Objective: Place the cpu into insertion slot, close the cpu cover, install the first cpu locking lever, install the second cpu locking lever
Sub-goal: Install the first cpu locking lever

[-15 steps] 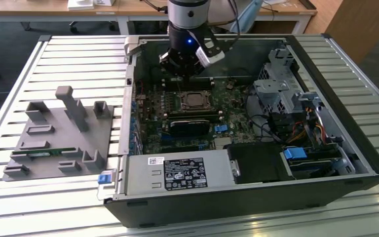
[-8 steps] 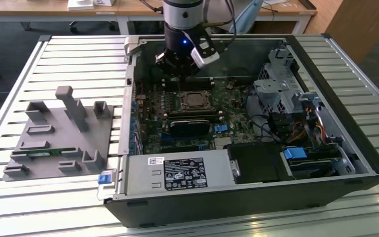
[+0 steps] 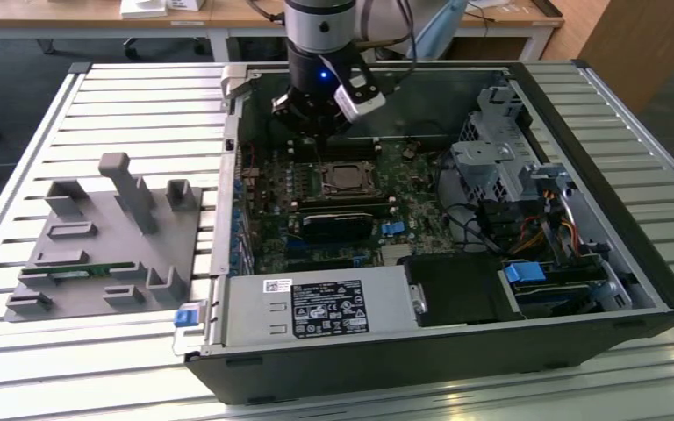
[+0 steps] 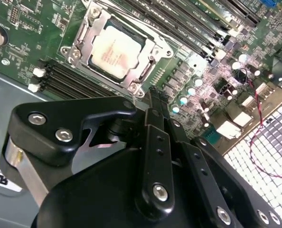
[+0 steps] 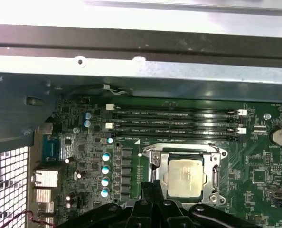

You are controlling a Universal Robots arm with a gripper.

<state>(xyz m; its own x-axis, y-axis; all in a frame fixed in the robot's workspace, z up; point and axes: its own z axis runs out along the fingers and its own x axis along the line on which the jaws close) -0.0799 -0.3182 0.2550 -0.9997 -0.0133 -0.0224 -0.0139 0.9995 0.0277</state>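
In the middle of the green board point(image 5: 259, 156), the cpu point(image 4: 115, 51) lies in the insertion slot point(image 4: 105, 71) under the lowered cpu cover point(image 4: 155, 47), with your pincer point(image 4: 153, 95) clenched and empty just beside it. Descend off line and its tips could scrape the cover or the nearby memory slots point(image 5: 174, 121). Whether the cover is latched down is hard to make out, and the pincer's body hides one socket edge.

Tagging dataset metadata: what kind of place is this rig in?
Likely a robotics lab or test workshop: an open desktop computer case lies on a slatted metal table, a grey fixture tray sits beside it, and office desks stand behind.
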